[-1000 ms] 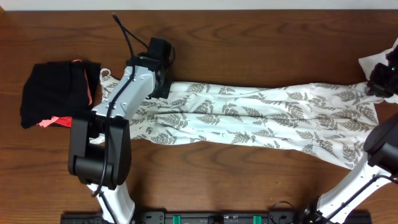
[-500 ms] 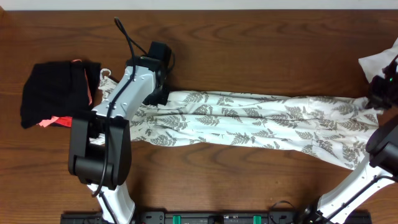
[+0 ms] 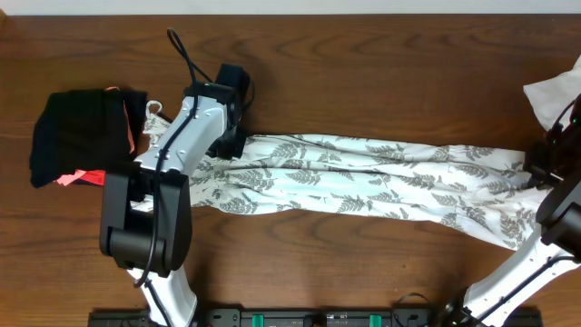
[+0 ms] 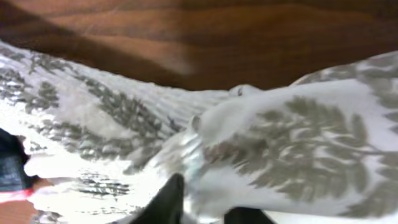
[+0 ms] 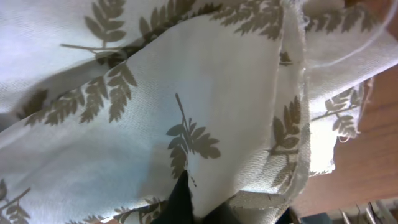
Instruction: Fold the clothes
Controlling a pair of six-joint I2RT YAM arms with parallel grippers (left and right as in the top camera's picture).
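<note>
A dark brown wooden table (image 3: 363, 64) with a bold grain fills the overhead view, and a pale strip (image 3: 272, 6) runs beyond its far edge. At the table's left end lies a crumpled black bundle (image 3: 82, 127) with coral-pink trim (image 3: 74, 178) showing along its right side and at its near corner (the left wrist view catches a sliver of the same black and pink at its left edge). Near the far right corner a plain white cloth (image 3: 552, 94), unprinted and rumpled, runs out of view to the right.
</note>
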